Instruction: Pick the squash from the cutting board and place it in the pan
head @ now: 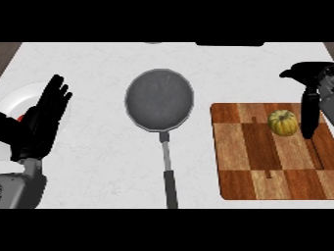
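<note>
The pale, speckled surface [90, 162] carries a round grey metal pan [159, 100] with nothing in it yet. The ribbed yellow-green squash [283, 122] sits unlifted on the chequered wooden board [271, 166]. The right hand [313, 98] hangs just beside it, fingers straight, holding nothing. The left hand [43, 117] rests spread over a white plate [17, 98].

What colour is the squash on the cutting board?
The small round squash is yellow-green; head view.
</note>
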### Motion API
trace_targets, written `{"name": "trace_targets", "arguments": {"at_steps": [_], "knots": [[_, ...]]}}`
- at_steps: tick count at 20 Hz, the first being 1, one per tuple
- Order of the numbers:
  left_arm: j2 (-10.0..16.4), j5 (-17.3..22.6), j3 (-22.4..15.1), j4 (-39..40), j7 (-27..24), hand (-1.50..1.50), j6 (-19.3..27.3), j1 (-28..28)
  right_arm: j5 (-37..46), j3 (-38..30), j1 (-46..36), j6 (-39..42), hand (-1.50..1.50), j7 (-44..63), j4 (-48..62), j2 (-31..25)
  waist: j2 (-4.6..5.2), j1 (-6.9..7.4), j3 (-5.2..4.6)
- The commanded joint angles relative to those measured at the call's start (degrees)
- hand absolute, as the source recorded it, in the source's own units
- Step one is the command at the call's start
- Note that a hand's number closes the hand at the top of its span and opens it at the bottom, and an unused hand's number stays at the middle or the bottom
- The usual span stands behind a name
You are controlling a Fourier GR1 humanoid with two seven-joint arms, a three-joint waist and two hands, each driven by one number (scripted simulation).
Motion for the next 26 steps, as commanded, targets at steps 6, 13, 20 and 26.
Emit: {"name": "trace_targets", "arguments": {"at_steps": [6, 13, 20, 26], "knots": [[0.78, 0.49, 2.62, 2.07, 1.92, 0.0, -0.79, -2.95, 6.95, 6.12, -1.6, 7.31, -1.5, 5.97, -0.96, 5.58, -0.21, -0.9, 0.01], [-0.98, -0.96, 1.99, -1.01, 1.63, 0.0, -0.88, 0.65, 11.89, 2.88, -1.11, 6.55, -1.5, 7.03, -0.1, 10.38, -0.21, -0.83, 0.04], [-2.53, -2.77, 1.25, -2.18, 0.42, 0.0, -0.65, 1.85, 18.4, 3.19, -2.51, 6.04, -1.5, 3.73, 11.0, 14.81, 0.0, -0.27, 0.05], [-1.9, -2.02, 3.0, -1.7, 2.17, 0.0, -2.57, 0.65, 24.51, 2.3, 1.75, 2.94, -1.5, 1.86, 10.15, 14.82, -0.15, -0.85, 0.06]]}}
